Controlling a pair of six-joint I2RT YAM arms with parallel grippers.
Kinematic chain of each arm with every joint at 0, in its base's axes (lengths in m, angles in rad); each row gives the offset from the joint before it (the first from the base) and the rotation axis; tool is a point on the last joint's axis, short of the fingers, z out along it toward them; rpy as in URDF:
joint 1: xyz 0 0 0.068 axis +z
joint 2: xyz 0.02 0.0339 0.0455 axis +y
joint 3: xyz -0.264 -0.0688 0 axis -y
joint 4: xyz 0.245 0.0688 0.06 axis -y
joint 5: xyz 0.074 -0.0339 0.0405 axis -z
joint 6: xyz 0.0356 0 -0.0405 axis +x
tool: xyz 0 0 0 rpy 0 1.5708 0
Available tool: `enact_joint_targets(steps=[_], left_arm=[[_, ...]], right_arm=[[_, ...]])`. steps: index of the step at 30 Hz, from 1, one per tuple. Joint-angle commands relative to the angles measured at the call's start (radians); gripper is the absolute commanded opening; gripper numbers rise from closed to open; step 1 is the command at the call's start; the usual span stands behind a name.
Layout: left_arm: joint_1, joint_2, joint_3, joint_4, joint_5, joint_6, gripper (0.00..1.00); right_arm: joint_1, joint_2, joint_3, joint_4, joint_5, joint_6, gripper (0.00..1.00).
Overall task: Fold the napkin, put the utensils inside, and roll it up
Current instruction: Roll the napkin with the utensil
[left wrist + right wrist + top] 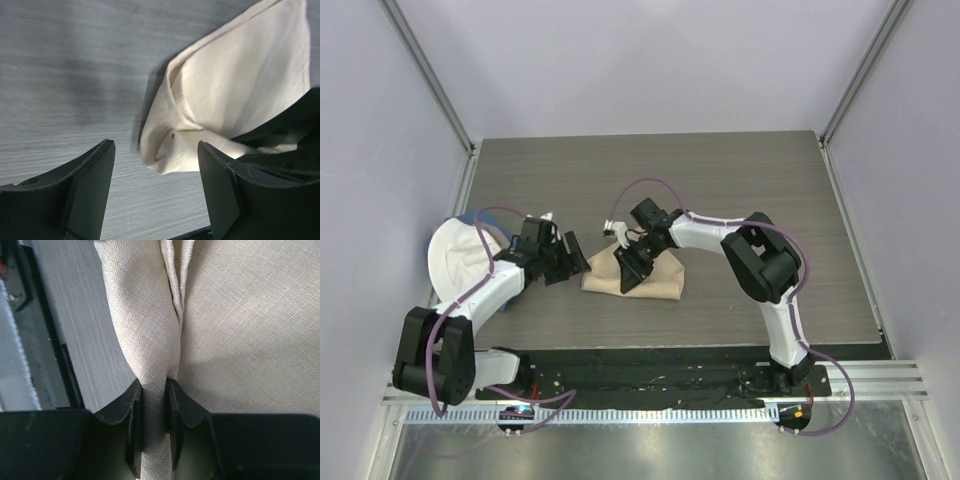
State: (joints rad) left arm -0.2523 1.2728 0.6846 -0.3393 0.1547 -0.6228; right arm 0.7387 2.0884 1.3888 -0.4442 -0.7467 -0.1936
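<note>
Folding step: the right gripper, jaws nearly closed, pinches a ridge of the napkin at the centre of the table, the left gripper gaping empty at its 9 o'clock edge; the fold is best carried over low, without dragging the cloth.

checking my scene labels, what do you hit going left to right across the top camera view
white round thing → left gripper → napkin → right arm's elbow. the right gripper is left out: it overlaps the napkin
</note>
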Motion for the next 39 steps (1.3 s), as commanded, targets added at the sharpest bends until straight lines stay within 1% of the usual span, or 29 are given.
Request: enact_joint_targets(steps=[1,4,10,19,21,22,27,28,30,31,33,34,36,37,39], left_arm=[[0.004,-0.029,-0.069,0.170,0.078,-0.055,0.71],[0.004,-0.013,-0.094,0.221,0.092,-0.072,0.70],[0.004,0.029,-0.115,0.290,0.062,-0.068,0.66],[0.004,0.097,-0.128,0.335,0.075,-0.066,0.55],[0.002,0.112,-0.132,0.371,0.075,-0.068,0.50],[0.004,0.120,-0.134,0.379,0.078,-0.071,0.46],[0.004,0.168,-0.141,0.417,0.089,-0.071,0.35],[0.004,0.171,-0.138,0.421,0.089,-0.071,0.30],[0.004,0.183,-0.137,0.422,0.091,-0.071,0.25],[0.002,0.186,-0.134,0.422,0.100,-0.069,0.18],[0.004,0.198,-0.126,0.415,0.105,-0.063,0.12],[0.004,0.203,-0.116,0.401,0.109,-0.060,0.07],[0.004,0.217,-0.103,0.378,0.114,-0.054,0.02],[0.004,0.221,-0.094,0.358,0.112,-0.048,0.00],[0.004,0.226,-0.088,0.344,0.115,-0.046,0.00]], right_arm=[[-0.038,0.071,0.053,-0.091,-0.155,0.069,0.26],[-0.056,0.111,0.068,-0.099,-0.186,0.086,0.25],[-0.088,0.179,0.081,-0.100,-0.224,0.092,0.25],[-0.111,0.236,0.104,-0.100,-0.250,0.095,0.24],[-0.113,0.243,0.104,-0.100,-0.253,0.094,0.24],[-0.113,0.245,0.104,-0.100,-0.255,0.095,0.24],[-0.117,0.256,0.107,-0.100,-0.237,0.100,0.24],[-0.117,0.256,0.110,-0.100,-0.230,0.102,0.24],[-0.117,0.242,0.110,-0.100,-0.221,0.109,0.24],[-0.119,0.234,0.110,-0.099,-0.204,0.114,0.24],[-0.117,0.198,0.113,-0.099,-0.178,0.121,0.26],[-0.119,0.184,0.115,-0.096,-0.142,0.135,0.27],[-0.116,0.126,0.113,-0.096,-0.102,0.143,0.30],[-0.116,0.101,0.113,-0.093,-0.065,0.149,0.34],[-0.113,0.058,0.108,-0.079,-0.022,0.157,0.38]])
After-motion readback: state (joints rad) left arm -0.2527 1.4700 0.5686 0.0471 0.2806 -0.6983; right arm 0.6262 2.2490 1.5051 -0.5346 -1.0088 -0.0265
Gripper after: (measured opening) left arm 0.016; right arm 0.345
